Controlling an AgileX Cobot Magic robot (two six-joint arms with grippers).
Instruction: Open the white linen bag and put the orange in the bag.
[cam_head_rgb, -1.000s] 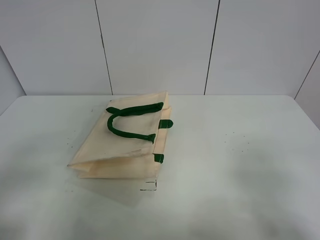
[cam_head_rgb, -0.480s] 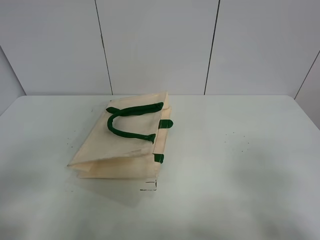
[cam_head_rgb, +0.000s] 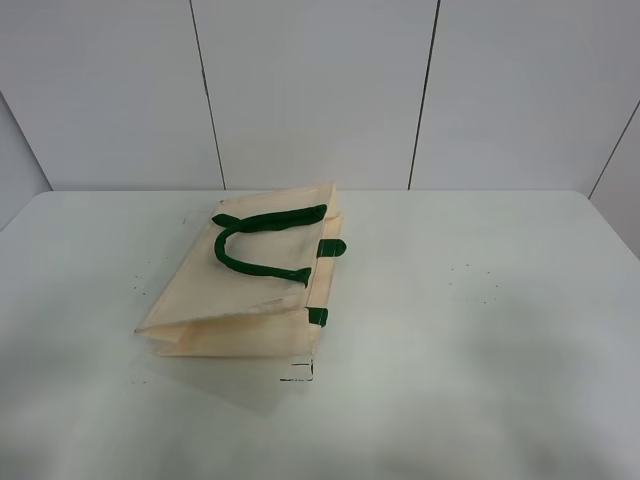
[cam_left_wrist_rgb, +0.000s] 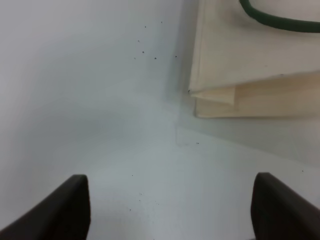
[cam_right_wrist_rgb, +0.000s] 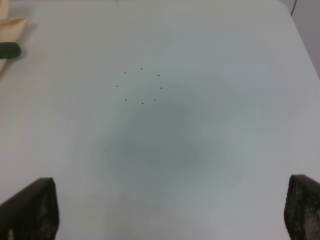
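White linen bag (cam_head_rgb: 245, 280) lies flat, left of table (cam_head_rgb: 480, 300) centre, green handle (cam_head_rgb: 255, 245) on top. Exterior view shows no arms. Left gripper (cam_left_wrist_rgb: 170, 210): jaws wide, hovering near the bag's corner (cam_left_wrist_rgb: 192, 92). Right gripper (cam_right_wrist_rgb: 170, 210): jaws wide over bare tabletop, green tab (cam_right_wrist_rgb: 9, 50) at frame edge.

no readable text, labels or numbers

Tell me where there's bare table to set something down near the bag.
Widest free patch: the table right of the white linen bag, out to its right edge. A bare strip also runs along the front. Only the bag's own spot, left of center, is taken.
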